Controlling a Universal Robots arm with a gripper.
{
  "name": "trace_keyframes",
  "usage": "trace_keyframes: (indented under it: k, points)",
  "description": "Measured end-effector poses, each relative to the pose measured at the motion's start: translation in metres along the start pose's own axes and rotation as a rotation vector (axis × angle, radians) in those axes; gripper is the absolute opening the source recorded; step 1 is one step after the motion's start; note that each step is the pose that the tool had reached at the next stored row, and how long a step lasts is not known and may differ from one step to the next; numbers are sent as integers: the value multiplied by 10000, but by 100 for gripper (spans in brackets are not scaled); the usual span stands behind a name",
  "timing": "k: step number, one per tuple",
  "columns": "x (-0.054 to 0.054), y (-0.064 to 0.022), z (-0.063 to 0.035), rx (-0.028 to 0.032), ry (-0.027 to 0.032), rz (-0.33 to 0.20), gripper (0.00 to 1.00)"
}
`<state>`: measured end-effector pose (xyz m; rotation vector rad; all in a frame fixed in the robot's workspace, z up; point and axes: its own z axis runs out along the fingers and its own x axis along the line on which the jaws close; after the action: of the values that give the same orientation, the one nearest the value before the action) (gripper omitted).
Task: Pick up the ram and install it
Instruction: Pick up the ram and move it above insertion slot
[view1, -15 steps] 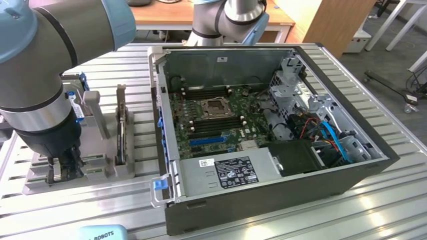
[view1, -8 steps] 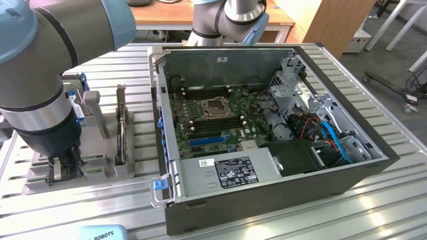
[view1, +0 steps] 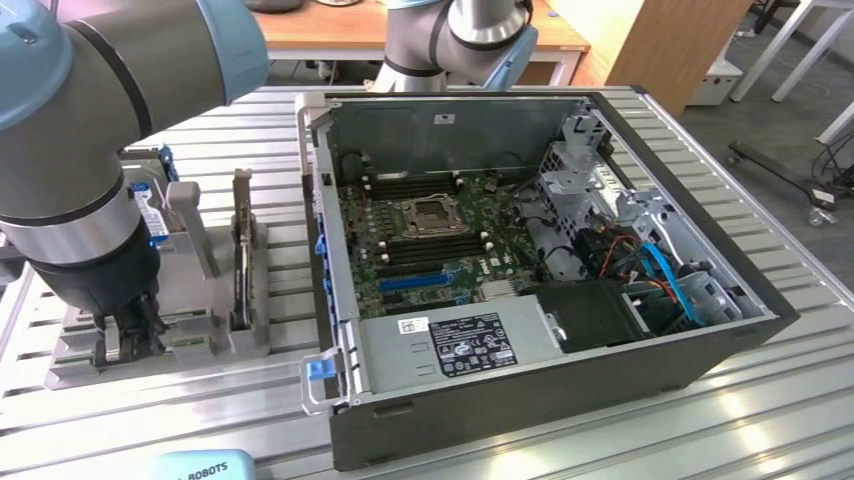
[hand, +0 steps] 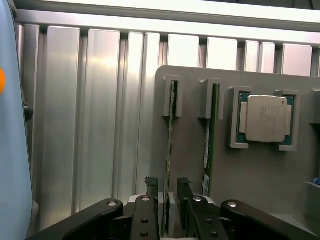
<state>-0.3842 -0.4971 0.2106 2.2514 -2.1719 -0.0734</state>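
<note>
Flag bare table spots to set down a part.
Bare slats: the table strip before the computer case, and right of the case in the exterior view. Crowded: the parts fixture, where the tool straddles a ram.

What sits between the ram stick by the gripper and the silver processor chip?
In the wrist view, a second ram stick stands on edge in the gray holder, between the ram and the processor chip.
</note>
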Motion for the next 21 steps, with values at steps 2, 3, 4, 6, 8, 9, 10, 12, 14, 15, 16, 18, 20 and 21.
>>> trace_keyframes:
  k: [2, 3, 4, 6, 8, 9, 10, 12, 14, 15, 16, 18, 20, 21]
  points:
    - [-1, 3, 21, -1, 1, 1, 29]
    - [-2, 5, 30, -1, 0, 2, 29]
    - [-2, 5, 39, -1, 1, 2, 29]
    - [-2, 5, 57, 0, 0, 1, 29]
    - [-2, 4, 73, -1, 0, 2, 29]
    - [-2, 4, 78, -2, 1, 2, 29]
    - [-2, 5, 78, -2, 2, 2, 29]
    - [-2, 4, 78, -3, 2, 2, 29]
    - [-2, 4, 86, 1, -1, 2, 29]
    - [-2, 4, 87, 0, 0, 1, 29]
    - [-2, 4, 87, -1, 1, 2, 29]
    - [-2, 4, 87, -1, 0, 2, 29]
    - [-2, 4, 87, -1, 1, 2, 29]
    - [-2, 4, 87, -1, 0, 2, 29]
